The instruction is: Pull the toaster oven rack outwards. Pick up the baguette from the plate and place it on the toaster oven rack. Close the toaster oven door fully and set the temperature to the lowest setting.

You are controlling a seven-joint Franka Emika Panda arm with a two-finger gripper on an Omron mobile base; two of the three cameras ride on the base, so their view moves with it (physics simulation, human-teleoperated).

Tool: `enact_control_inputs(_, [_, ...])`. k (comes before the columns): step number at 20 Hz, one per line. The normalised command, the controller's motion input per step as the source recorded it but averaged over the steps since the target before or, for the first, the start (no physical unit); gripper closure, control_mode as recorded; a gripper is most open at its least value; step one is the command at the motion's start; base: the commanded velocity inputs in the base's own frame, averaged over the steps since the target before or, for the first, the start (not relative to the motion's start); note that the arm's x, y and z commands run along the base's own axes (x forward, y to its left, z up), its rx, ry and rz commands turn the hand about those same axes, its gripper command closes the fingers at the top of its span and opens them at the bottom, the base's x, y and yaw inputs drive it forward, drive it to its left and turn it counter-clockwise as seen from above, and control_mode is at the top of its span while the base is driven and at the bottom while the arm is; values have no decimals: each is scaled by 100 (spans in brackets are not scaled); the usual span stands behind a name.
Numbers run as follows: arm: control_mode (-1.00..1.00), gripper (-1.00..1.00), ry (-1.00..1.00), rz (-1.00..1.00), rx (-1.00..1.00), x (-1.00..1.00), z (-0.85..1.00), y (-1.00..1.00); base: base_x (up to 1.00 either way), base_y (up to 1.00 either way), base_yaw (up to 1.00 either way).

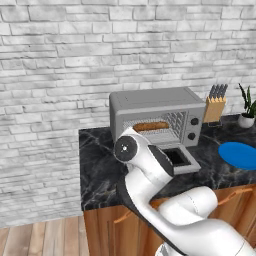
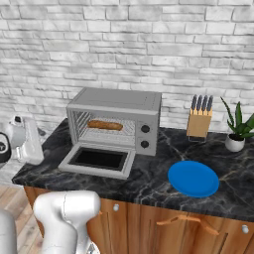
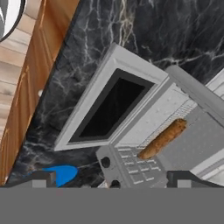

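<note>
Baguette (image 2: 105, 125) is inside the toaster oven (image 2: 115, 120), lying on the toaster oven rack (image 2: 110, 134). Long axis runs side to side, parallel to the oven's front opening, roughly level; it sits roughly at cavity centre in the right base view. In the left base view the baguette (image 1: 150, 126) shows the same way, lengthwise across the opening of the toaster oven (image 1: 157, 116). In the hand view the baguette (image 3: 162, 138) reads as a diagonal, but that view is rolled.

Toaster oven door (image 2: 98, 159) is folded fully down, flat on the counter (image 2: 149, 181) in front of the oven, dark glass facing up. Same in the hand view: toaster oven door (image 3: 107, 106) open and lying flat, with the rack bars (image 3: 173, 114) behind it.

Two dark knobs (image 2: 145, 136) are stacked on the oven's right panel.

Plate (image 2: 193, 178) is bare, on the counter to the right of the oven and nearer the front edge, well apart from the door. Knife block (image 2: 199, 120) stands at the back right near the wall, potted plant (image 2: 236, 130) further right.

Gripper (image 3: 112, 179) is above the oven front looking down, jaws spread wide, nothing between them; one fingertip (image 3: 43, 178) shows at bottom left, the other at bottom right.
</note>
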Motion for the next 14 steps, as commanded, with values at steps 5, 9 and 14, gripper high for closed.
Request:
enact_control_inputs(5, [-100, -100, 0, -11, 5, 0, -28, 34, 0, 0, 0])
enact_control_inputs(9, [-100, -100, 0, -11, 3, 0, -28, 38, 0, 0, 0])
enact_control_inputs(14, [-100, -100, 7, -10, 0, 1, -26, 12, 0, 0, 0])
